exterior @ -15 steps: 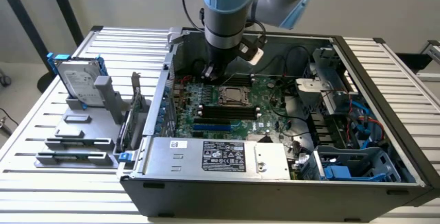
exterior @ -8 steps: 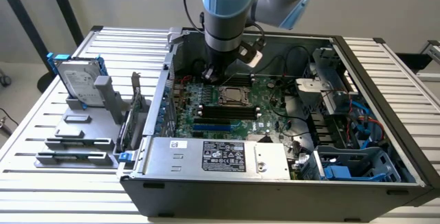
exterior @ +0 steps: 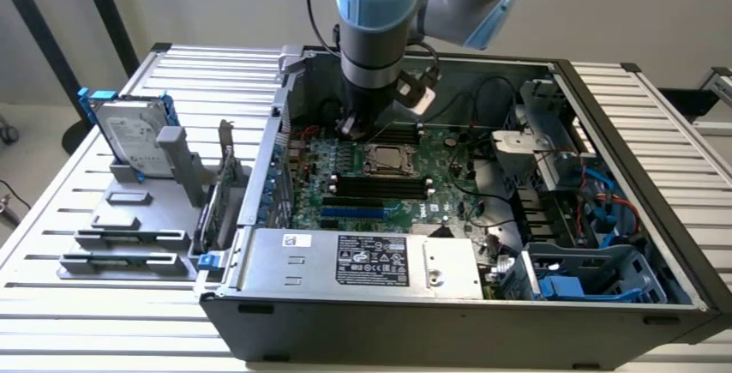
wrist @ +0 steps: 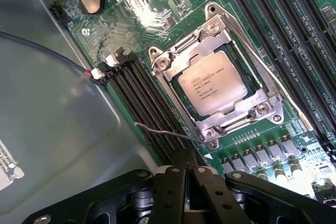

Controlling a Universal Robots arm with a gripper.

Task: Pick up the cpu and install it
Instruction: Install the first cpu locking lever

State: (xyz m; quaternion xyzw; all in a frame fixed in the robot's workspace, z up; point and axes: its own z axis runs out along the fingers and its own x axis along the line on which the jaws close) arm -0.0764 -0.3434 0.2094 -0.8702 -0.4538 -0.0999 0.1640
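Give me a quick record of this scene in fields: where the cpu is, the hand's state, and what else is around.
cpu: seated in the motherboard socket, inside the metal retention frame
hand: shut, holding nothing, above the motherboard beside the socket
memory slots: black, empty, flanking the socket
computer case: open, lying on the slatted table
hard drive: upright in a grey stand, exterior view's left

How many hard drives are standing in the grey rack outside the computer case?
1: the hard drive stands upright in the grey rack, at the exterior view's left of the computer case. Others may be hidden inside.
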